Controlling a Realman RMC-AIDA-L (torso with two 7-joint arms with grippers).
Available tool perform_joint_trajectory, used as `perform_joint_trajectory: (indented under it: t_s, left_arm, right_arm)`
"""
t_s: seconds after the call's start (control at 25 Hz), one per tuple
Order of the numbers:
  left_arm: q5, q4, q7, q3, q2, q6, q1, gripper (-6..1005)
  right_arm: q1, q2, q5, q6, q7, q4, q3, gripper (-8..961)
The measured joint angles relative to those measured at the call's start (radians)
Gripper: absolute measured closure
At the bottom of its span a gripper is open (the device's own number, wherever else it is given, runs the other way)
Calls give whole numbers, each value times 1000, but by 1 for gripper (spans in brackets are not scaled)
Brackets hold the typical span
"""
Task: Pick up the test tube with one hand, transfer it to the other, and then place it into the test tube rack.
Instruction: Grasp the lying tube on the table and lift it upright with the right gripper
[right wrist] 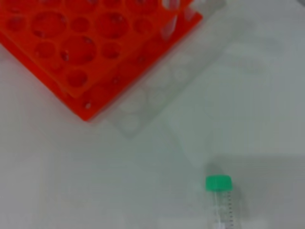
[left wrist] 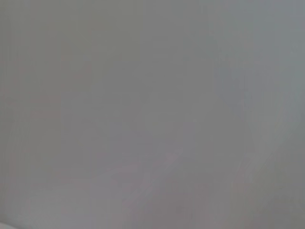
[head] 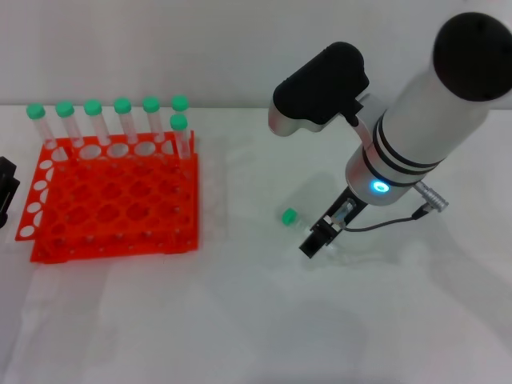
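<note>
The step in hand is the first pickup: the test tube [head: 298, 219] lies on its side on the white worktop [head: 240, 320], well apart from the test tube rack [head: 112, 200] and on its right, with its green cap [right wrist: 218, 183] pointing toward the rack and its clear body running under the right gripper [head: 320, 237]. That gripper hangs low over the tube's tail end, just beside the cap, but whether its fingers are apart or together I cannot tell, since no gap between them can be made out from the head view and the right wrist view shows no fingers at all. To do this well, I judge the fingers should straddle the clear body just behind the cap, across the tube's length, come down until they nearly touch the worktop, and close gently, because a smooth round tube on a smooth surface will likely roll or squirt out if pinched off-centre. Leaving the cap end free should give the other hand something to take hold of. The left gripper [head: 6, 192] sits at the far left edge beside the rack, barely in view, and its fingers cannot be judged. The worktop is plain white and smooth; seven green-capped tubes [head: 120, 120] stand upright along the rack's far rows, before a pale wall [head: 160, 48].
</note>
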Motion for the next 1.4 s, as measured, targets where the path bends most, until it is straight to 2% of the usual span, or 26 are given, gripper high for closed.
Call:
perform_joint_trajectory:
  t_s: [0.32,0.56,0.8,1.08,1.4]
  left_arm:
    - [0,-3,0,0,2,-1,2,148]
    - [2,-4,0,0,2,-1,2,150]
    - [2,-2,0,0,2,-1,4,149]
    - [5,0,0,0,1,-1,7,149]
    - [6,2,-2,1,0,-1,10,149]
  right_arm:
    - [49,0,31,-45,6,132,-23,219]
    - [56,0,53,-69,5,164,-42,412]
    - [56,0,64,-102,0,173,-99,411]
    - [70,0,75,-123,-1,216,-114,409]
    - [81,0,92,-131,-8,258,-116,528]
